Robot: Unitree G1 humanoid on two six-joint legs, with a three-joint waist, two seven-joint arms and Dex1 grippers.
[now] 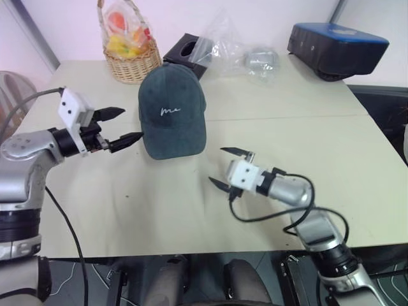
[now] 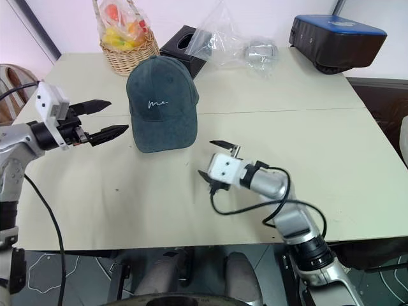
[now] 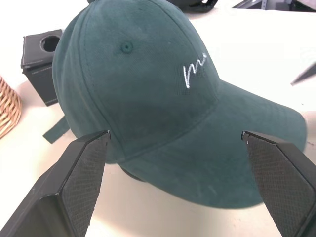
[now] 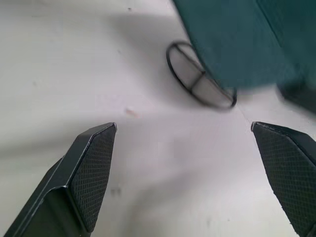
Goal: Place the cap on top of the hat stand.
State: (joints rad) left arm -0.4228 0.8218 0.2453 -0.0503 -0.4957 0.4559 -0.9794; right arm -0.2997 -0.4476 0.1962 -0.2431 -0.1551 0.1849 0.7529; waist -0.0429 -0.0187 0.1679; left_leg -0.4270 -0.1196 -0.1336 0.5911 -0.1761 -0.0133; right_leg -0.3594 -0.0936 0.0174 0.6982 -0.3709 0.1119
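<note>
The right gripper (image 1: 229,169) is hanging low over the table (image 1: 306,146) with its two black fingers spread wide and nothing between them, pointing back toward the cap (image 1: 172,115). Across from it, the left gripper (image 1: 121,127) is sitting level just beside the cap's side, its jaws also wide apart and empty, the lower fingertip almost at the fabric but not clearly touching it.

The cap is sitting up high and rounded near the middle of the table, brim toward the robot, white script facing front. The right wrist view is showing the round wire base of the hat stand (image 4: 200,84) poking out from under the teal fabric, so the cap looks to be already draped over the stand, and the placing seems done.

To my eye the step in hand is letting go cleanly. Doing it well means drawing both arms straight away from the cap, keeping the fingers wide so no tip is snagging the brim or nudging the light wire frame, which could tip.

Behind the cap, the wicker basket (image 1: 132,60) is holding bagged yellow and orange items, likely fruit. A black tissue box (image 1: 189,51) is standing beside it, and a clear plastic bag (image 1: 245,51) is lying further right with something grey inside.
</note>
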